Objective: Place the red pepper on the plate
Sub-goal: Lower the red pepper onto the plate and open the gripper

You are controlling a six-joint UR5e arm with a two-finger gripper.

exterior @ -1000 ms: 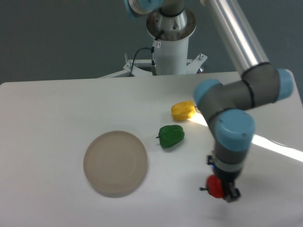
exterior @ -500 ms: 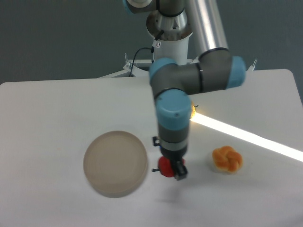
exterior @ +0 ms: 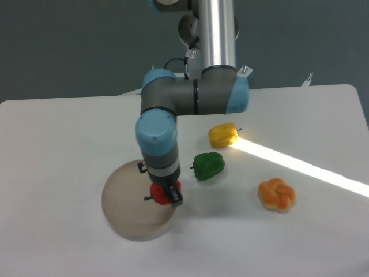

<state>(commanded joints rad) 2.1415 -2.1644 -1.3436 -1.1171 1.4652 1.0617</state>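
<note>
Holding the red pepper [exterior: 159,193] in our gripper [exterior: 166,196], we have the jaws closed on its sides, with its short dark stem poking out toward nine o'clock. We sit above the plate [exterior: 124,199], over its three o'clock part just inside the rim; the pepper does not touch the plate yet but still hangs well over it. We judge the pepper to be light, since it is small next to the gripper, and its glossy skin looks smooth, so it may be slippery between the fingers. It looks like a rounded, lobed body that could roll or tip once released, so we would want it low and settled before we open. The hold across the widest part of the body seems the right one to us: the stem is too thin to take, and a grip near the top or bottom of a rounded shape could squeeze it out. How stiff it is we cannot read from the picture, so we would not add force. Beyond the plate's rim at two o'clock lies the green pepper [exterior: 208,166], near but apart from it; the yellow pepper [exterior: 223,134] lies further off in the same direction, and the knotted bread roll [exterior: 277,194] is well apart at three o'clock, all on the white table [exterior: 57,144]. None of these stands in the way of setting the pepper down where we are.
</note>
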